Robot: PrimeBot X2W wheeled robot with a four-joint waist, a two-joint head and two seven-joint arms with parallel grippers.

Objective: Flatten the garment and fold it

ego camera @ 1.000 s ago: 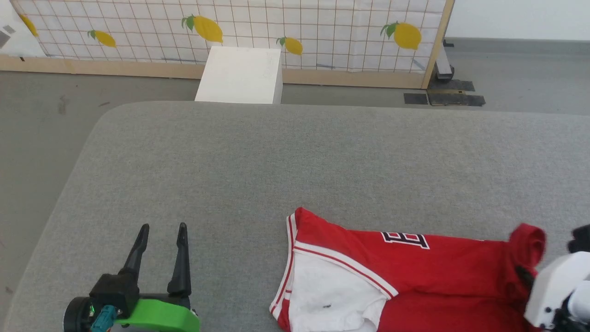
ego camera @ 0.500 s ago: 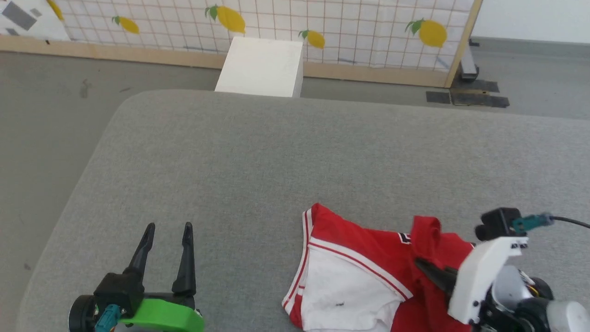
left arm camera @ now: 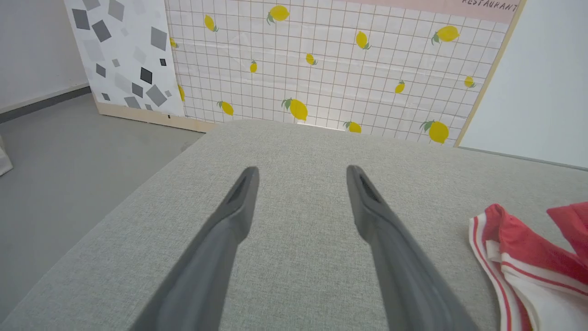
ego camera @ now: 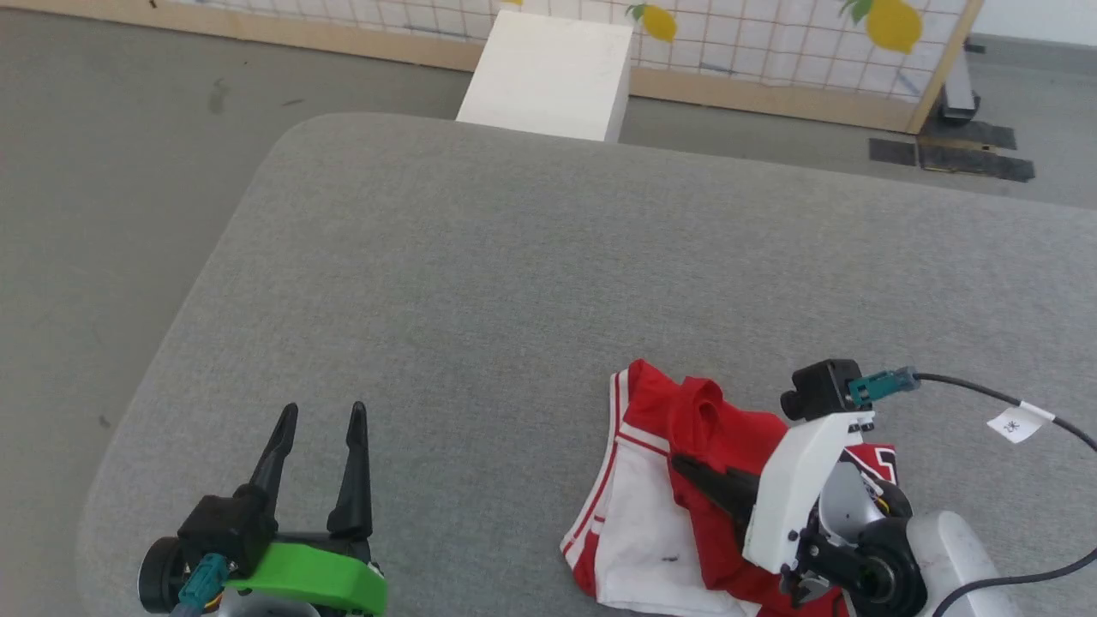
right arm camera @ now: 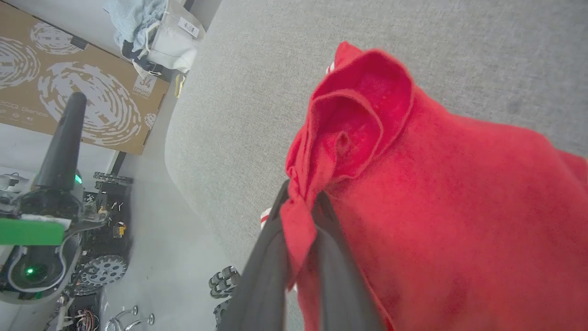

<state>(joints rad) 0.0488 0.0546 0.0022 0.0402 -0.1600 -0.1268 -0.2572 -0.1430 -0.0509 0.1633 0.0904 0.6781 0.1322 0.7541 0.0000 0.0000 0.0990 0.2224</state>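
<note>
Across most of the head view: a grey fabric-covered surface (ego camera: 514,257), rounded at its far left corner. Carries the garment (ego camera: 728,446) at its near right part, close to the front edge. Beyond the far edge: grey floor (ego camera: 103,128), then a white grid screen (left arm camera: 321,69) printed with yellow lemons, with a white box (ego camera: 548,73) just in front of it.

On the garment itself: red cloth, bunched and doubled over rather than flat. Shows a white sleeve (ego camera: 638,531) on its left side, marked with a small dark speck and edged with red-and-white striped trim (ego camera: 614,428). Rises into a red fold (ego camera: 698,411) lying over the rest. Bares a scrap of black, white-outlined lettering (ego camera: 874,467) beside the right wrist, too covered to read.

Over the garment: right gripper (ego camera: 681,465), low, pointing toward the left of the head view. Fingers (right arm camera: 266,276) together, clamped on a pinch of the red cloth, with a curled lobe of it puffed up just past the tips.

At the near left of the surface, well apart from the garment: left gripper (ego camera: 324,411). Fingers (left arm camera: 239,202) spread apart over bare grey fabric, holding nothing.

Behind the right wrist: a black cable (ego camera: 968,390) with a small white tag (ego camera: 1016,422).
</note>
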